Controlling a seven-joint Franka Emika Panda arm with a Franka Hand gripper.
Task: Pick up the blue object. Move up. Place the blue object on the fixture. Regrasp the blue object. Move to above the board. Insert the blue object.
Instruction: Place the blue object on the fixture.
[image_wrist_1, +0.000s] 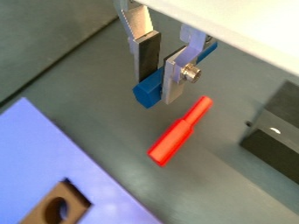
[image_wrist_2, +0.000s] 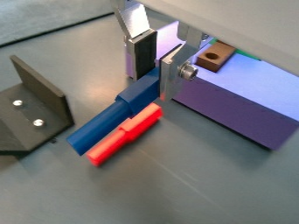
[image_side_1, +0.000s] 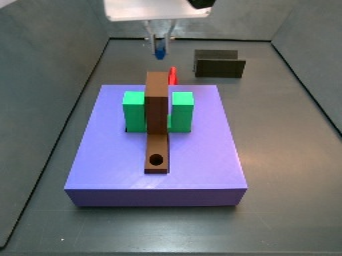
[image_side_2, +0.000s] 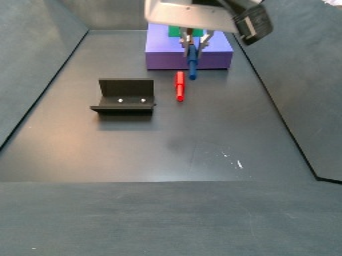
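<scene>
Fingers (image_wrist_2: 156, 63) clamp the blue object (image_wrist_2: 114, 114) in the air near the red stick (image_wrist_2: 125, 134), bare floor between board (image_wrist_2: 233, 96) and fixture (image_wrist_2: 35, 109).

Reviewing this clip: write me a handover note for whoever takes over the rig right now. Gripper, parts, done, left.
Gripper: shut on the thin bright blue stick, held in the air, clear of the red stick lying on the floor.
Dark L-shaped fixture: bare.
Violet-blue board with green blocks and holed brown strip: hole unfilled.
Done: grasp, lift.
Left: place on fixture, regrasp, move above board, insert.
</scene>
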